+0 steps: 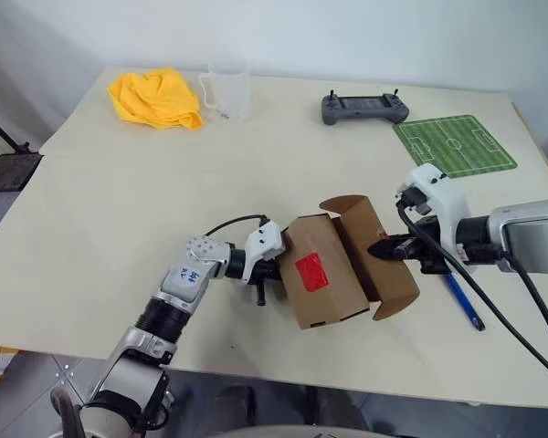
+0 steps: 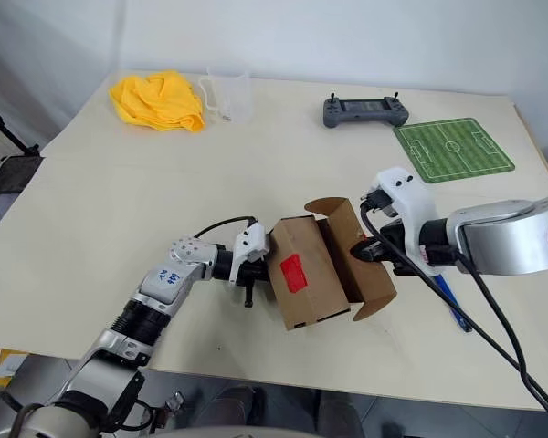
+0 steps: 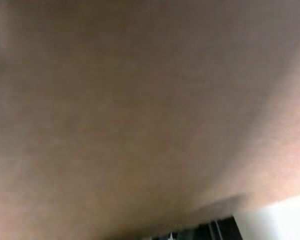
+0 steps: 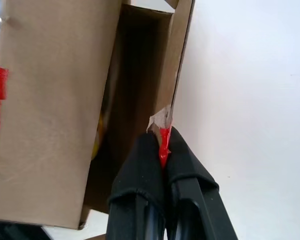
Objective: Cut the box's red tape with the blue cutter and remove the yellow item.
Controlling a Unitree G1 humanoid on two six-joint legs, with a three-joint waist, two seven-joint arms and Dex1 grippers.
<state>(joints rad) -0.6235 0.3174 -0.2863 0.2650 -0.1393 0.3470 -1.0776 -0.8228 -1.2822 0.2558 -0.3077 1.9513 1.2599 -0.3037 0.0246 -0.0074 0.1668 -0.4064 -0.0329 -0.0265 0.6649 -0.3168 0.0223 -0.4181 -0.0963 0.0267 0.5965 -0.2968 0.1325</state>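
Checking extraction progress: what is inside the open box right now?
Through the box's opened flap, the right wrist view shows a dark interior with a sliver of yellow at the inner wall. The rest is hidden.

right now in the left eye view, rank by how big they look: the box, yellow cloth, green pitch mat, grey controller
1. box, nearest the camera, flap open
2. green pitch mat and yellow cloth, look about alike
3. grey controller

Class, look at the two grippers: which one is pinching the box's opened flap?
The right gripper. It is shut on the flap, swung open from the box; the left gripper sits at the box's other end.
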